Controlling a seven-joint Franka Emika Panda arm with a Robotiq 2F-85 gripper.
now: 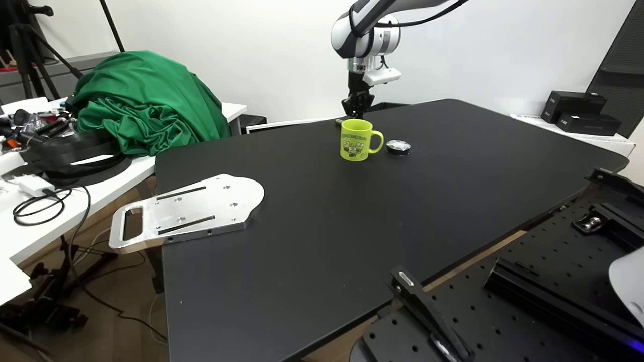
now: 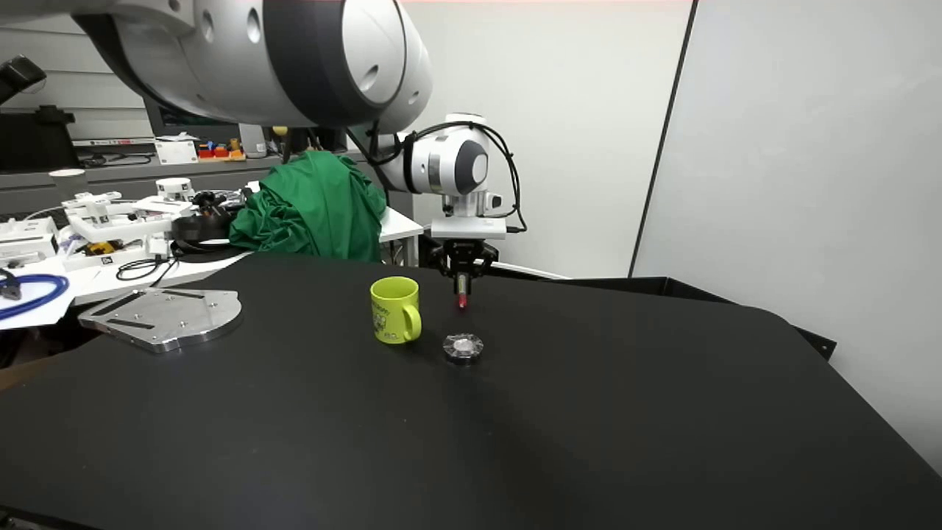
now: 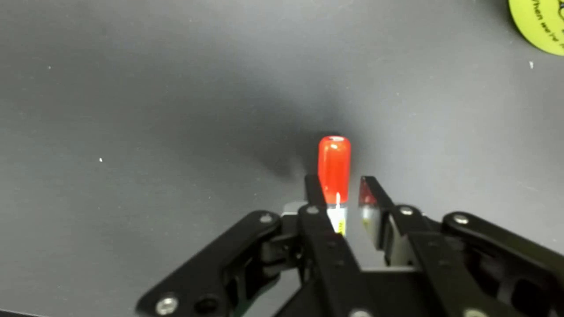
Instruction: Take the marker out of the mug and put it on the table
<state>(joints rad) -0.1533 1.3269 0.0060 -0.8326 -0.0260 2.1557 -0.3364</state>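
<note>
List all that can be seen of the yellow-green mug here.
The mug is bright yellow-green and smooth, perhaps ceramic, with one loop handle and a cartoon print with dark lettering on its side. It stands upright on the black table, apart from the gripper and the small round object beside it, so only the table appears to touch it. No object pokes out of its top; its inside bottom is hidden. The wrist view catches only a slice, top right.
</note>
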